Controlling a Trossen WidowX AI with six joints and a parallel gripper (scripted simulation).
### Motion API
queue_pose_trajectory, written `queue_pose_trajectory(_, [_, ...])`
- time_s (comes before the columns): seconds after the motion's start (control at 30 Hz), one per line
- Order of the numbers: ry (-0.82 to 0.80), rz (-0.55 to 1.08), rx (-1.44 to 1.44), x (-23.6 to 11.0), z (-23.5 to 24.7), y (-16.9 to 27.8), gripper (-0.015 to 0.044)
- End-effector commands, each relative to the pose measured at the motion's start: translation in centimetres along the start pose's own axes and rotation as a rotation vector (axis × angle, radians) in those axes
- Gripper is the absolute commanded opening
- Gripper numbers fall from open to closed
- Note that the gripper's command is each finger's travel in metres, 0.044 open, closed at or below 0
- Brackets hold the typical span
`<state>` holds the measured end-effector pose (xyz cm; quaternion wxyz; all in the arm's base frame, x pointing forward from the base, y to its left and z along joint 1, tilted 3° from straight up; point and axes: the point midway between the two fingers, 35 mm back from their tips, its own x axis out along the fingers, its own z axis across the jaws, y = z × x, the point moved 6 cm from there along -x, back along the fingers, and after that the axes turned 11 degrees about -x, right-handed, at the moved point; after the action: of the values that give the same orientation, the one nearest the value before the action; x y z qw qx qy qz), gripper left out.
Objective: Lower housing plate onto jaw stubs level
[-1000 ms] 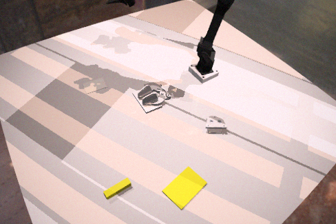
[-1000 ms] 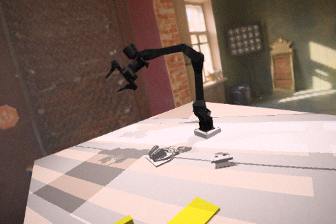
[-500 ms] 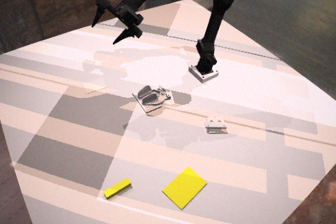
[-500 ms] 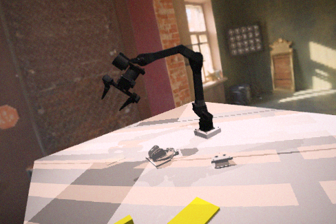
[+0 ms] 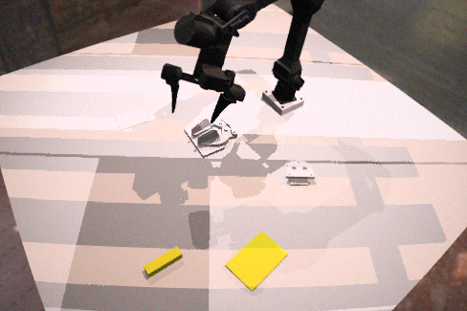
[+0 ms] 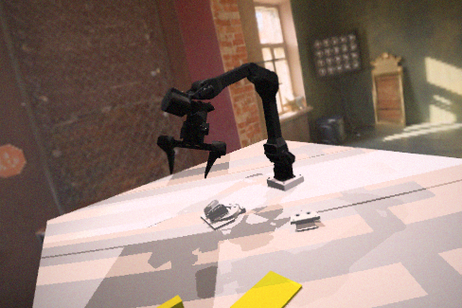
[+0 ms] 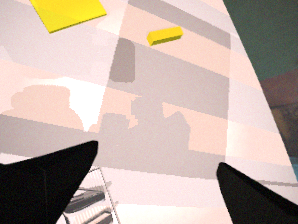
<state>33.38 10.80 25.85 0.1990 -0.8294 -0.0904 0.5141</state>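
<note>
The pale base (image 5: 204, 152) (image 6: 216, 226) with the two dark grey jaws (image 5: 209, 138) (image 6: 215, 211) on it stands mid-table. Part of this assembly shows at the bottom of the wrist view, beside the left finger. A small white plate with two dark holes (image 5: 300, 171) (image 6: 305, 218), which looks like the housing plate, lies apart from it to the right in the top and exterior views. It is not in the wrist view. My gripper (image 5: 192, 117) (image 6: 188, 176) (image 7: 158, 157) is wide open and empty, pointing down above and a little to the left of the jaws. Pin details are too small to tell.
A yellow flat panel (image 5: 256, 260) (image 6: 270, 293) (image 7: 70, 12) and a yellow bar (image 5: 163, 261) (image 6: 172, 302) (image 7: 165, 35) lie near the front. The arm's white base (image 5: 282, 104) (image 6: 285, 183) stands behind the parts. A faint white rectangle (image 5: 134, 120) lies to the left.
</note>
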Motion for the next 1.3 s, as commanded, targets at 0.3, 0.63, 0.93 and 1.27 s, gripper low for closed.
queue_pose_trajectory(0.3, [-0.352, 0.200, 0.107, 3.6, 15.4, -8.9, 0.0440])
queue_pose_trajectory(0.63, [-0.415, 0.402, 0.097, 2.5, 25.4, -10.8, 0.0440])
queue_pose_trajectory(0.93, [-0.415, 0.402, 0.097, 4.2, 26.2, -10.1, 0.0440])
queue_pose_trajectory(1.27, [-0.415, 0.402, 0.097, 5.9, 27.1, -9.3, 0.0440])
